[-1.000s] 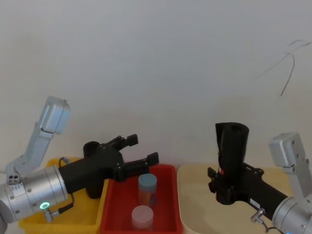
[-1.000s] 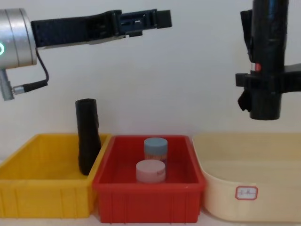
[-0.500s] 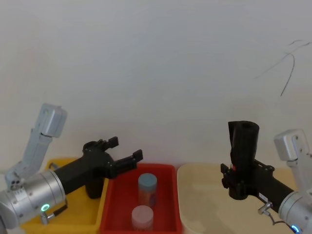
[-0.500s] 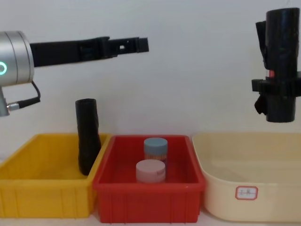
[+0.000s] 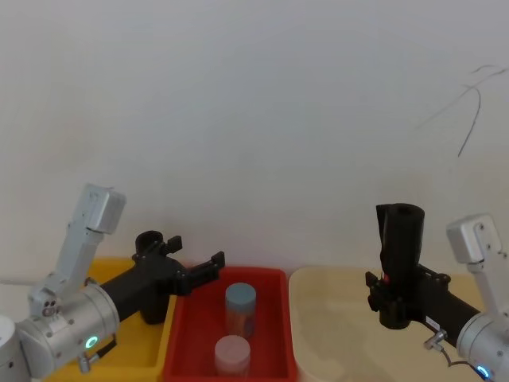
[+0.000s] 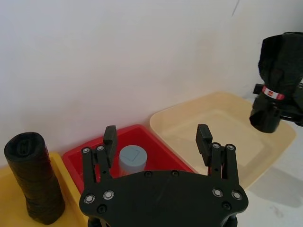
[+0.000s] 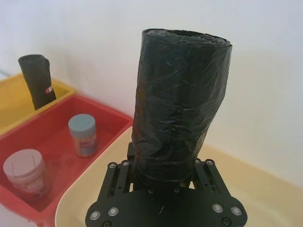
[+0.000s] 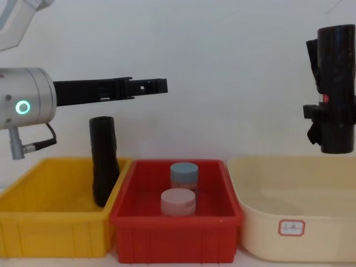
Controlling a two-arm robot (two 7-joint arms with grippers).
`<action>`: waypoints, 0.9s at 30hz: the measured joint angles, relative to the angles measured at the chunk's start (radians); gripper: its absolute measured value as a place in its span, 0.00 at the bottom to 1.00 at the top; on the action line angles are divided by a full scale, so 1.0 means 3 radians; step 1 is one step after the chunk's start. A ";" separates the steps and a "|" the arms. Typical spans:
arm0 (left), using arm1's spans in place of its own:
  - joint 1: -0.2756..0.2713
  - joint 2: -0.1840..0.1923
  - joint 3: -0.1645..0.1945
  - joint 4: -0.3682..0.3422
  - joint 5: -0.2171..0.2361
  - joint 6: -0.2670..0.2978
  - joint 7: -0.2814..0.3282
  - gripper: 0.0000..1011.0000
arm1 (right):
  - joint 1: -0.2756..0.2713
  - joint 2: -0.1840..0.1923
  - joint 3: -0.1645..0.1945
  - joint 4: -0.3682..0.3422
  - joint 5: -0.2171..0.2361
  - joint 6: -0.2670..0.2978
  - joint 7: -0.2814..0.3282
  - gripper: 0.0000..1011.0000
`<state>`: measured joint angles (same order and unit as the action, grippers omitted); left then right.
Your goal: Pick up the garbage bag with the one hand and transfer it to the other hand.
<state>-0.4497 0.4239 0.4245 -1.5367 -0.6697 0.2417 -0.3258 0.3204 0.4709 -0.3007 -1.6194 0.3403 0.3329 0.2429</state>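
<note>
**Item:** garbage bag, a thick black cylindrical roll of plastic with a red-and-white label band.

**Position:** upright in the air above the cream plastic tub, clear of its rim.

**Holder:** right gripper, black and long-fingered on a silver wrist. Its fingers are clamped round the lower half of the roll, at the label band.

**Change:** over the past second the right gripper has carried the roll outward to the robot's right and a little lower. The left gripper, on a silver wrist with a green ring, has drawn back leftward and dropped. Its fingers are spread and empty.

**Reading:** the handover appears complete and the arms are parting.

**Relation:** the bag is well apart from the left gripper, with the red plastic bin below and between them.

**Also present:**
- a slimmer black roll standing in the yellow plastic bin, beneath the left gripper
- two lidded jars in the red bin
</note>
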 joint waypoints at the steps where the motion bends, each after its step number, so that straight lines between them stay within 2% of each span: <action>1: -0.0013 -0.0020 0.0009 0.0027 0.0018 0.0002 0.0022 0.99 | 0.0003 -0.0001 -0.0001 0.0010 -0.0001 -0.0002 0.0009 0.53; 14: -0.0086 -0.0127 0.0070 0.0174 0.0119 0.0020 0.0109 0.99 | 0.0056 -0.0023 -0.0049 0.0172 -0.0017 -0.0090 0.0183 0.53; 19: -0.0101 -0.0148 0.0082 0.0203 0.0139 0.0023 0.0124 0.99 | 0.0070 -0.0030 -0.0062 0.0213 -0.0023 -0.0114 0.0230 0.68; 20: -0.0102 -0.0150 0.0083 0.0206 0.0142 0.0024 0.0126 0.99 | 0.0071 -0.0030 -0.0063 0.0218 -0.0024 -0.0116 0.0235 0.68; 26: -0.0111 -0.0163 0.0090 0.0226 0.0153 0.0026 0.0136 0.99 | 0.0080 -0.0036 -0.0074 0.0246 -0.0029 -0.0132 0.0268 0.87; 27: -0.0112 -0.0166 0.0092 0.0230 0.0157 0.0027 0.0138 0.99 | 0.0081 -0.0036 -0.0075 0.0248 -0.0029 -0.0133 0.0271 0.87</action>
<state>-0.4833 0.3740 0.4520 -1.4679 -0.6227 0.2497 -0.2843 0.3447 0.4601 -0.3231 -1.5451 0.3317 0.2930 0.3241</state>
